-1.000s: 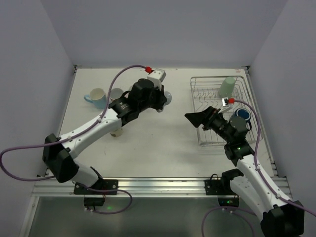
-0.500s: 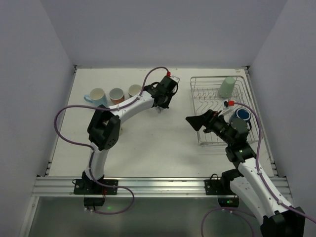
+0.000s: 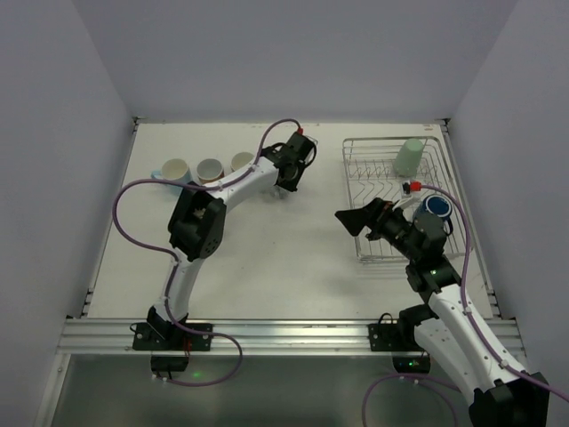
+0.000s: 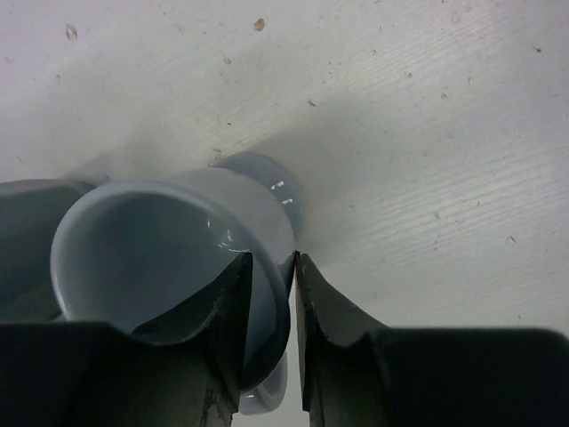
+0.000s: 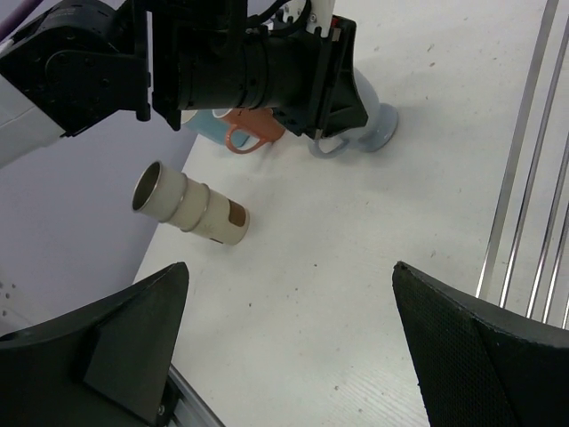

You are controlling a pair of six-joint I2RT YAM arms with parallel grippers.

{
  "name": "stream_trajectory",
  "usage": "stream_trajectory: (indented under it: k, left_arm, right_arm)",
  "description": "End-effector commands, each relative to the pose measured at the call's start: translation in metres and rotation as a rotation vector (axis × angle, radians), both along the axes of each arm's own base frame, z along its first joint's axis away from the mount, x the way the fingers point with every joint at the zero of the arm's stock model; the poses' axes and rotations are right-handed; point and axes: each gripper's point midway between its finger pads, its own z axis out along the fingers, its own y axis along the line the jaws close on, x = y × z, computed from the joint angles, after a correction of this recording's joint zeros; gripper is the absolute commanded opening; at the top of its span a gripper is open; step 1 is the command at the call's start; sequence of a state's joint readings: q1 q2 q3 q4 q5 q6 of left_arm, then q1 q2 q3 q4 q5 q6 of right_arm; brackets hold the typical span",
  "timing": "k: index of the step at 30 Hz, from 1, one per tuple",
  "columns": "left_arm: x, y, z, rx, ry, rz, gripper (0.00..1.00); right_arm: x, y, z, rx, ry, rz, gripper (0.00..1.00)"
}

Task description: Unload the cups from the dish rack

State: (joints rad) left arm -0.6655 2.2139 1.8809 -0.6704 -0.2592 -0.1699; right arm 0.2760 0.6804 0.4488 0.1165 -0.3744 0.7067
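While the left gripper [image 4: 273, 267] straddles the rim of a mug [image 4: 151, 258], upper centre from above, grip I cannot tell, the right gripper [image 5: 289, 267] hangs spread wide. A green cup [image 3: 410, 157] and a blue cup [image 3: 437, 206] sit in the rack [image 3: 373, 173], upper right.

White shells, black joints on left arm [image 3: 244, 182] and right arm [image 3: 455, 313]. Purple cables [image 3: 115, 218] looped off each, red plugs [image 3: 302, 131]. Black, textured pads [image 5: 480, 356] on right claw [image 5: 289, 271].

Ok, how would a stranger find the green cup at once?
Look at the wire rack on the right of the table. The green cup sits at its far end. It is pale; the blue cup closer to the near edge is dark.
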Motion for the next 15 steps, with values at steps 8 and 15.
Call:
stream_trajectory:
  k: [8,15]
  left_arm:
    - [0.02,-0.007,0.086,-0.122,-0.169,-0.015,0.69]
    - [-0.03,-0.036,0.217,-0.523,-0.37,-0.158,0.87]
  right_arm:
    - [0.023,-0.034,0.01,-0.117,0.02,-0.214,0.99]
    - [0.054,-0.12,-0.011,-0.297,0.105,-0.666,0.99]
